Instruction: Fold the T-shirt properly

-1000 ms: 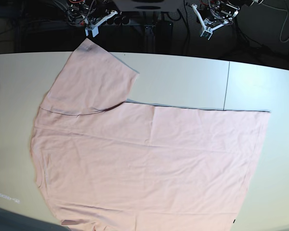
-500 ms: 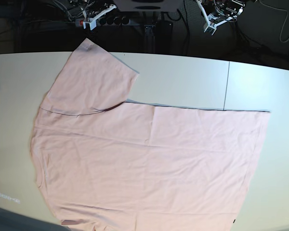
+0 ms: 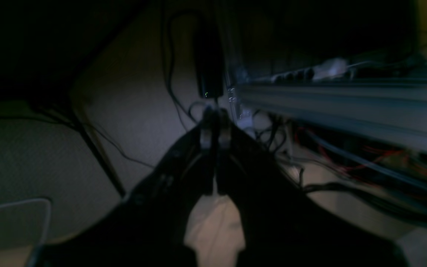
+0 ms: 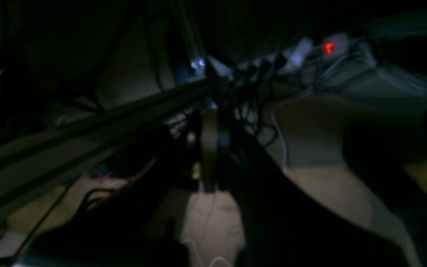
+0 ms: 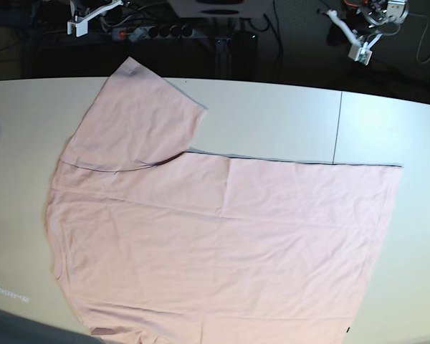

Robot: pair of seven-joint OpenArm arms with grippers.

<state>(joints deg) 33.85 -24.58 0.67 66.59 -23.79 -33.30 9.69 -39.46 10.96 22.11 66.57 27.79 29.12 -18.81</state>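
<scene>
The pale pink T-shirt lies flat on the white table in the base view, plain side up, one sleeve reaching to the far left edge. Its near part runs off the bottom of the picture. No lettering shows. My left gripper hangs behind the table at the far right, shut and empty. My right gripper is at the far left behind the table, also shut and empty. In the left wrist view the left gripper has its fingers pressed together. The blurred right wrist view shows the right gripper shut too.
A seam splits the tabletop at the right. Behind the table's far edge is a dark area with a power strip, cables and a metal frame rail. A small printed mark sits on the table at the near left.
Both grippers have drawn outward and up: the right one further left, the left one further right. The T-shirt has not moved.
</scene>
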